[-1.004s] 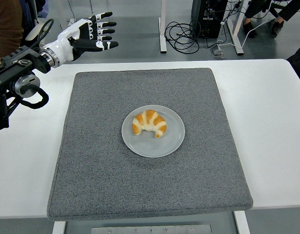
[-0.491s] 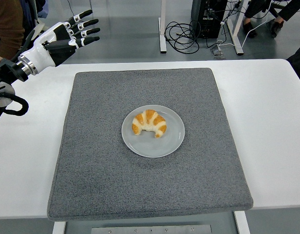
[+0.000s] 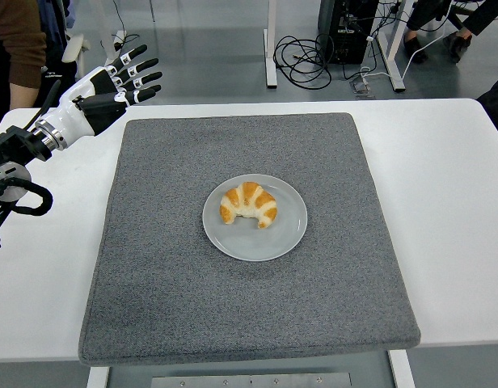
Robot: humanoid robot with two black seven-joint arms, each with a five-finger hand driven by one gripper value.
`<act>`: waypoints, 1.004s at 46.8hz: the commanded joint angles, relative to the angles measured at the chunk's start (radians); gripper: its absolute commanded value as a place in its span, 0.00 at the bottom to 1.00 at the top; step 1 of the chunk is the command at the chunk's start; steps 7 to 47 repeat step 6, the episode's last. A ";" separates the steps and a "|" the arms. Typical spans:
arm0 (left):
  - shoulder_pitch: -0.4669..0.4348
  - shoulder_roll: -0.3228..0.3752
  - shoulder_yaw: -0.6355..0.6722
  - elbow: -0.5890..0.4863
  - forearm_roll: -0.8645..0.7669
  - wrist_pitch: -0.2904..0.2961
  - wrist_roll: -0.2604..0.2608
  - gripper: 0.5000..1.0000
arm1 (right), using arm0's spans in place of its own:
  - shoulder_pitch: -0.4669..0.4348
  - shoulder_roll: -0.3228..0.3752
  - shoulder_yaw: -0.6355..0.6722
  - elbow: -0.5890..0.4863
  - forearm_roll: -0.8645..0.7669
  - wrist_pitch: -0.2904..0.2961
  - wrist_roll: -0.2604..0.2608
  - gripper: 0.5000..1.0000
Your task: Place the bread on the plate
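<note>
Croissant (image 3: 248, 204) lies on plate (image 3: 255, 217), long axis crosswise. Left hand (image 3: 111, 84) well off plate's far-left, fingers spread, empty. Task looks done.

Mat (image 3: 176, 291) was grey cloth, felt-like, coarse and matt, with a speckled nap across its whole face. Table (image 3: 451, 202) beneath it was smooth white, low sheen, looked like laminate. Plate (image 3: 281, 238) at the mat's middle was pale grey-blue, smooth, with a faint gloss, ceramic or plastic, could not tell which. Bread (image 3: 248, 204) had a browned crust with a slight glaze, paler bands between. Left hand (image 3: 111, 85) near the table's far left corner wore hard plastic shells, white and black, semi-gloss.
</note>
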 commanded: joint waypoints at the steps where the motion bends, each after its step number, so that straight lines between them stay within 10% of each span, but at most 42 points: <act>1: 0.000 0.000 -0.001 0.000 0.000 0.000 0.001 0.94 | 0.000 0.000 0.000 0.000 0.000 0.000 0.000 1.00; 47: 0.000 0.000 -0.001 0.000 0.000 0.000 0.001 0.94 | 0.000 0.000 -0.002 0.002 0.000 0.000 0.000 1.00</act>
